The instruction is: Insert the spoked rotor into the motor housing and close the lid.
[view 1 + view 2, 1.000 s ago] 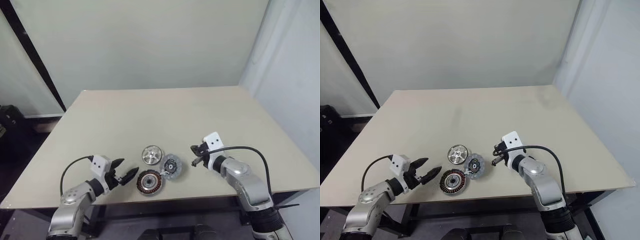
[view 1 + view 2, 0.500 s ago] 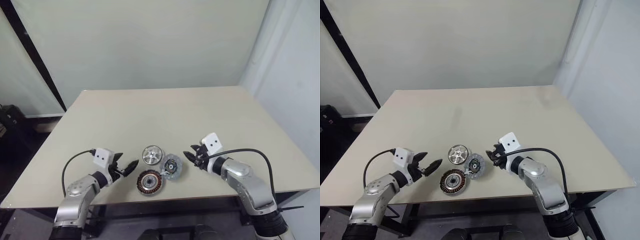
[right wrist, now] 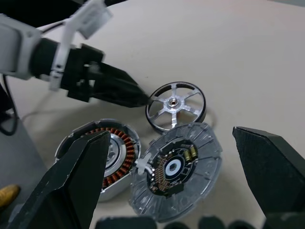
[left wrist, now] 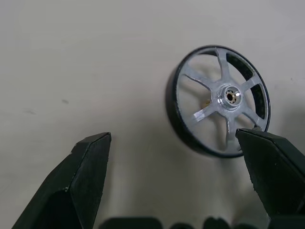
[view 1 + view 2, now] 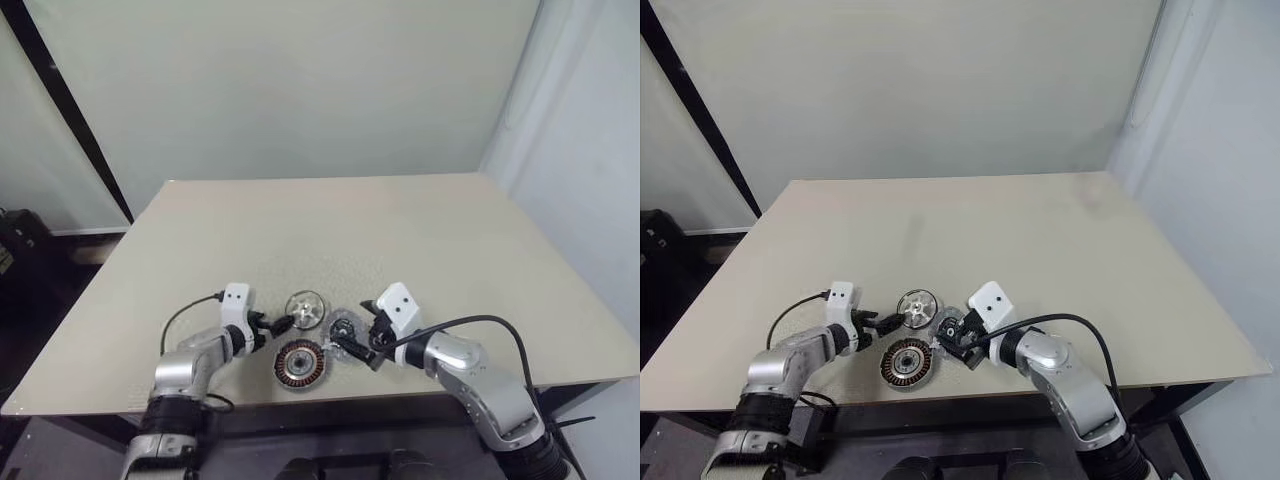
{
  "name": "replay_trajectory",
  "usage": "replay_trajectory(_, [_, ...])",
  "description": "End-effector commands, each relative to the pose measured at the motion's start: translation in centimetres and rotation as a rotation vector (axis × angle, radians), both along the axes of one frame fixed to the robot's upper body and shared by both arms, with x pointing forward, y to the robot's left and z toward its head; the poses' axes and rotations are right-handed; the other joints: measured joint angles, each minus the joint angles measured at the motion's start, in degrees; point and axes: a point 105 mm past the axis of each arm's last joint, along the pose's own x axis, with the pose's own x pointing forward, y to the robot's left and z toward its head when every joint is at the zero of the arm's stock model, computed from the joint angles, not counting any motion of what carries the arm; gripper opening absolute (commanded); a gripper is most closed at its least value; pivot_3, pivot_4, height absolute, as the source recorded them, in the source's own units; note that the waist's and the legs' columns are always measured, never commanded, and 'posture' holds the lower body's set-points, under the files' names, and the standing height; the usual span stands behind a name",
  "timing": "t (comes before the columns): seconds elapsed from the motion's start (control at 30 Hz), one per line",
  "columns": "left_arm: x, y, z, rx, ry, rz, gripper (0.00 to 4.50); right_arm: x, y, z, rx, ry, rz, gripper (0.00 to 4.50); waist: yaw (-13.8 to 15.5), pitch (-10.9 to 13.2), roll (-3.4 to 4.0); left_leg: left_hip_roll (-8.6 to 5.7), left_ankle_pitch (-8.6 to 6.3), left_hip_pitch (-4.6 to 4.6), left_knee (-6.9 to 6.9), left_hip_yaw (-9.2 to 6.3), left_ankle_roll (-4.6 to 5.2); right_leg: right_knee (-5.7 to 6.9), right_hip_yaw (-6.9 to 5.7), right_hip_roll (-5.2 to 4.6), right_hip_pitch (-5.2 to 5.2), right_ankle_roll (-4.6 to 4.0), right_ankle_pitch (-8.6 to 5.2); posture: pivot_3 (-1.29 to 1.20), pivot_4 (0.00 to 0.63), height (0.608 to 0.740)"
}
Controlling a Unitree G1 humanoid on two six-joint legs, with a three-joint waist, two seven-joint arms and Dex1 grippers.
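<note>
Lying flat on the worktop [image 5: 420, 230] beside motor housing [image 5: 299, 363] and lid [image 5: 343, 331], looking rigid, slick: spoked rotor [image 4: 218, 100], awaiting rim pinch between spread left tool [image 4: 183, 164]; right tool [image 3: 178, 186] hovering agape.

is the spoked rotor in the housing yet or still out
Out: the spoked rotor lies on the table beside the motor housing, whose centre holds no rotor.
</note>
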Motion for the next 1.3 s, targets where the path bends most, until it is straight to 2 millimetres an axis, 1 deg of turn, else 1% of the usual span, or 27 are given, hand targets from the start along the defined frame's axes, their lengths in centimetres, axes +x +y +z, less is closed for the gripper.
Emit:
replay_trajectory(0.03, [1.2,-0.5,1.1,-0.069,-0.001,0.015,4.50,-0.2,0.3,1.5,0.015,-0.066,0.011,4.48,0.0,0.0,-0.01,0.00,0.00,0.00,0.00,0.00,0.00,0.00,0.00,0.00,0.00,0.01,0.01,0.00,0.000,0.740])
replay_trajectory(0.2, [2.0,-1.1,0.6,-0.124,0.052,0.032,4.50,-0.4,0.3,1.5,0.011,-0.066,0.010,4.48,0.0,0.0,-0.02,-0.01,0.00,0.04,0.00,-0.02,0.00,0.00,0.00,0.00,0.05,0.03,0.02,0.00,0.000,0.740])
replay_trajectory(0.33, [2.4,-1.9,0.2,-0.170,0.084,0.039,4.50,-0.4,0.2,1.4,0.005,-0.068,0.002,4.48,0.1,0.0,-0.02,-0.02,-0.01,0.32,-0.01,-0.03,-0.02,-0.05,0.00,-0.02,0.35,0.01,0.00,0.00,0.000,0.740])
replay_trajectory(0.43, [2.5,-2.3,0.4,-0.210,0.081,0.037,3.89,-0.5,0.1,1.3,0.003,-0.066,-0.004,4.50,0.0,0.0,-0.02,-0.01,-0.02,0.37,-0.01,0.00,-0.03,-0.12,0.00,-0.04,0.42,0.00,0.00,0.00,0.000,0.740])
replay_trajectory(0.6, [2.5,-2.6,0.5,-0.227,0.082,0.020,2.14,-0.5,-0.1,1.2,0.000,-0.063,-0.011,4.50,0.0,0.0,-0.07,-0.01,-0.02,0.34,-0.05,-0.01,-0.03,-0.17,0.00,-0.06,0.40,0.01,0.00,0.00,0.000,0.740])
replay_trajectory(0.63, [2.5,-2.6,0.6,-0.230,0.082,0.018,1.91,-0.5,-0.1,1.2,0.000,-0.062,-0.012,4.50,0.0,0.0,-0.07,-0.02,-0.02,0.35,-0.09,-0.01,-0.02,-0.17,0.00,-0.06,0.39,0.01,0.00,0.00,0.000,0.740])
replay_trajectory(1.07, [2.2,-2.2,1.2,-0.264,0.076,0.025,1.91,-0.4,0.0,0.8,-0.005,-0.053,-0.014,4.50,0.0,0.0,-0.11,-0.02,-0.04,0.36,-0.28,-0.02,0.01,-0.21,0.00,-0.05,0.32,0.02,0.01,0.00,0.000,0.740])
replay_trajectory(1.3, [2.0,-1.9,1.0,-0.229,0.053,0.011,1.91,-0.3,0.0,0.8,-0.007,-0.058,-0.010,4.50,0.0,0.0,-0.11,-0.02,-0.04,0.36,-0.28,-0.01,0.01,-0.21,0.01,-0.05,0.32,0.01,0.00,0.00,0.000,0.740])
